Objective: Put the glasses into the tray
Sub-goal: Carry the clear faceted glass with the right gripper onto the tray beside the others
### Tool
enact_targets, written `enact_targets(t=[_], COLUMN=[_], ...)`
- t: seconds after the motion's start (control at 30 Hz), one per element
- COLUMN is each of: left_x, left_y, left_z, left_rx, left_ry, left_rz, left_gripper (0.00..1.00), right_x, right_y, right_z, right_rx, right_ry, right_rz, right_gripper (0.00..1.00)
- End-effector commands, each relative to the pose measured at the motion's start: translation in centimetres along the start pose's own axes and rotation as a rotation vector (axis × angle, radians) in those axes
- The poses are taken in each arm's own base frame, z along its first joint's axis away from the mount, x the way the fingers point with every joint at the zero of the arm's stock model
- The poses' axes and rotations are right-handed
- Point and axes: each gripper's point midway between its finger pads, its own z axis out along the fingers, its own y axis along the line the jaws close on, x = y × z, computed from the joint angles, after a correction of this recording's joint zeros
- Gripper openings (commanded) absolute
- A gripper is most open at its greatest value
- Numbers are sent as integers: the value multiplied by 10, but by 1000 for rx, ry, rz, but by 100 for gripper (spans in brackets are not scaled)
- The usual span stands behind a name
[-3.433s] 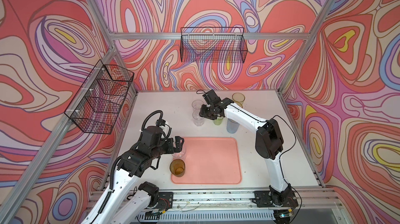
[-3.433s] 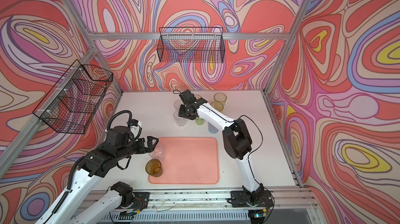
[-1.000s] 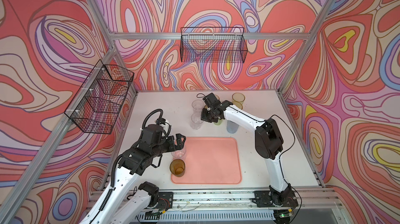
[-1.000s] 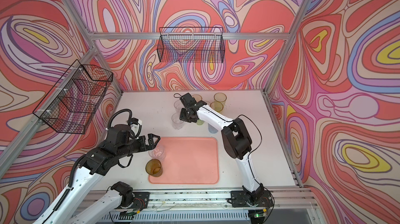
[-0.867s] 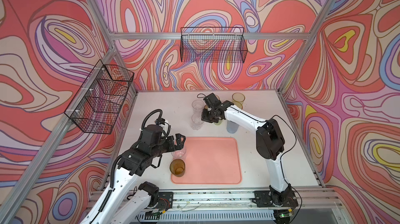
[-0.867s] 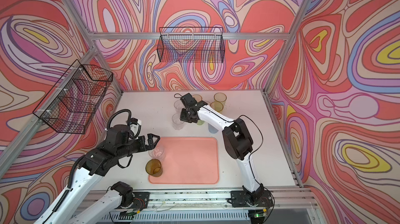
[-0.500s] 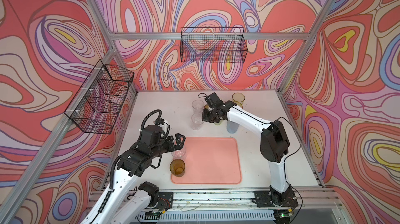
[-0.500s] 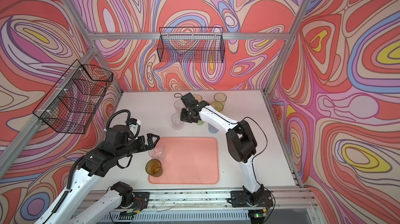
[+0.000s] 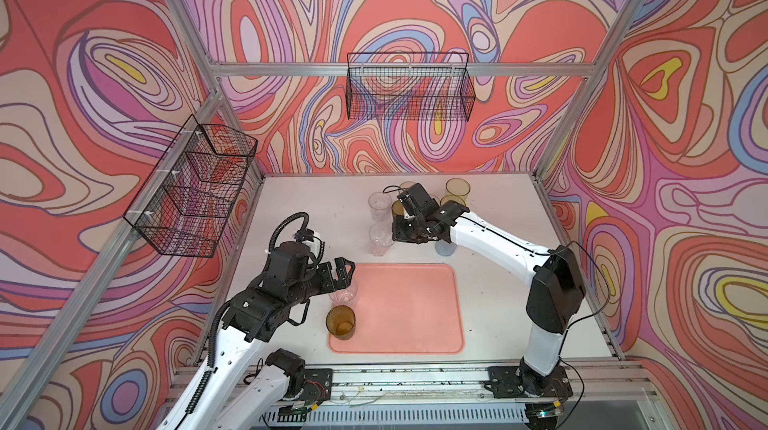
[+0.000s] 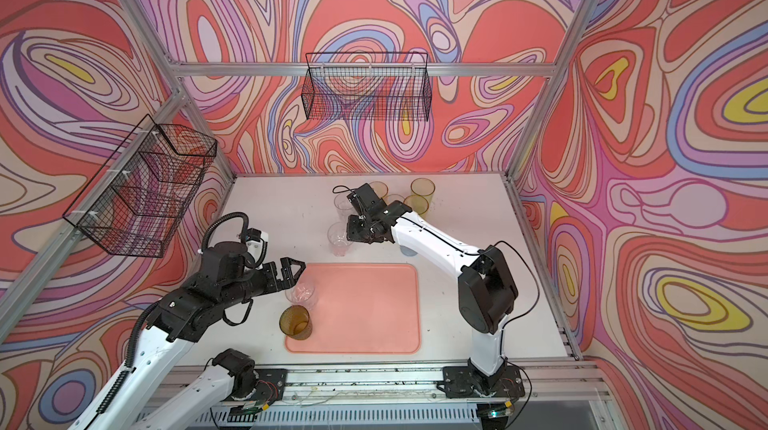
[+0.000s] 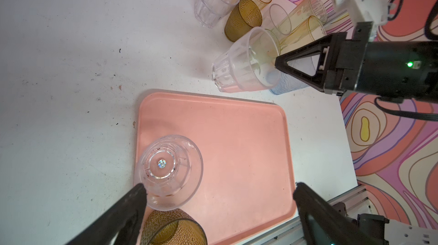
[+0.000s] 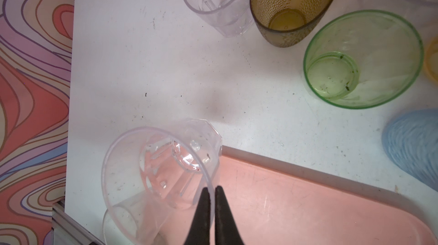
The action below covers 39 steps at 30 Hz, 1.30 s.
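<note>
Tray (image 9: 407, 307) flat on worktop (image 9: 299, 207), holding two glasses by its rim nearest left arm: amber tumbler (image 9: 340, 323) upright, mouth up; clear tumbler (image 11: 169, 172) just beside it. Left tool (image 11: 219, 185) spread wide over that clear one. Right tool (image 12: 212, 188) pinching rim of second clear tumbler (image 12: 156, 172) just past tray's far edge, long axis tilted, mouth toward tool. Green tumbler (image 12: 362, 59) upright farther past that edge.

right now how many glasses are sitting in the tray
2. A clear glass stands at the tray's left edge, an amber glass beside it by the near-left corner. A third glass, pinched in the right claw, isn't in yet.
</note>
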Motion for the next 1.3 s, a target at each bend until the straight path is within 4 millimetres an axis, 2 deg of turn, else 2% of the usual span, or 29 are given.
enact_targets(t=[0.0,0.23,0.4,0.67,0.93,1.27], left_x=[-5,-4,0,5,2,1], left_y=[-1,-4,-4,-1,1,1], left_z=[-13,-16,-14,-14,-12,-8], left_rx=[-5,6,17,17,2,-8], left_ry=[-25,-21,-3,3,-7,-3], left_rz=[-19,-20,-36,-55,-50,-51], left_gripper=[100,100,100,100,100,100], right_x=[0,29,57,102,141,183], right_y=[9,9,15,23,36,31], right_z=[-25,-42,-49,-49,-46,-36], right_rx=[-24,-24,-20,-13,-20,31], right_ry=[-51,-28,-3,50,99,159], right_rz=[-30,-58,-112,-181,-238,-273], right_gripper=[0,0,0,0,0,0])
